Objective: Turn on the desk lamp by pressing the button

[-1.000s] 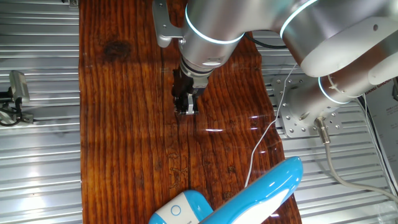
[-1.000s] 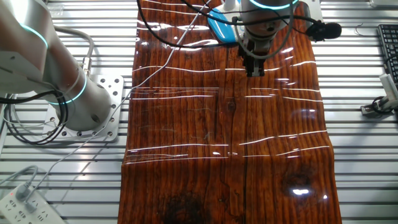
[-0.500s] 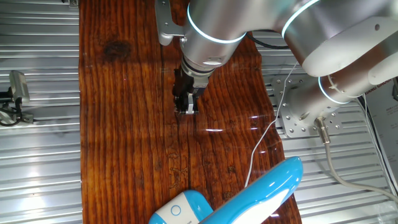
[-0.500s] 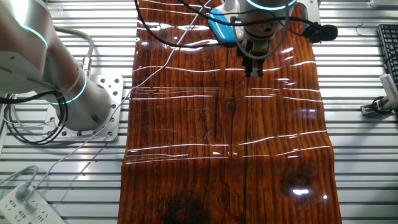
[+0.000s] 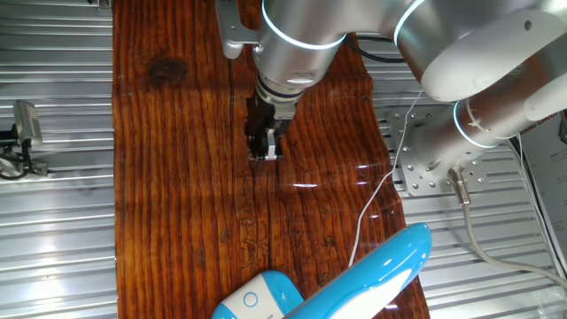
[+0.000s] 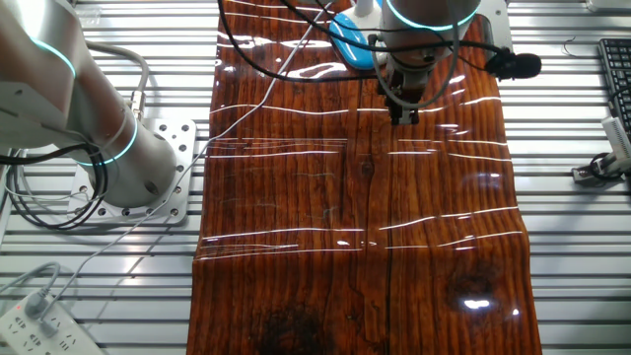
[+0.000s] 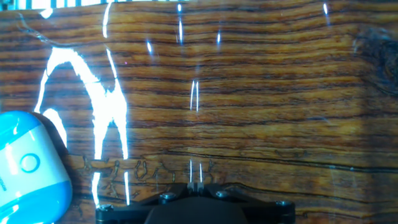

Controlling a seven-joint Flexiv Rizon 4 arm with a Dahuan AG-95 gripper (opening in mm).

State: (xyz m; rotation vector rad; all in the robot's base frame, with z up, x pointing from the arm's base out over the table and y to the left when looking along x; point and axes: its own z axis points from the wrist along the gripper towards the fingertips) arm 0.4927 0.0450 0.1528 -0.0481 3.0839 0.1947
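Reading the hand view from left to right, the desk lamp's [image 7: 28, 167] rounded blue and white base sits at the left edge with its round button [image 7: 28, 163] facing up, while bare wooden desk [image 7: 261, 93] fills everything to the right. From one fixed view the tool [image 5: 263, 152] hangs over the middle of the desk, well apart from the lamp base at the bottom edge, whose long blue arm runs up and to the right. Reaching the button likely needs a long sideways move toward the base; the tool's tips are together.

Sky-blue desk lamp [image 5: 372, 270] at table edge
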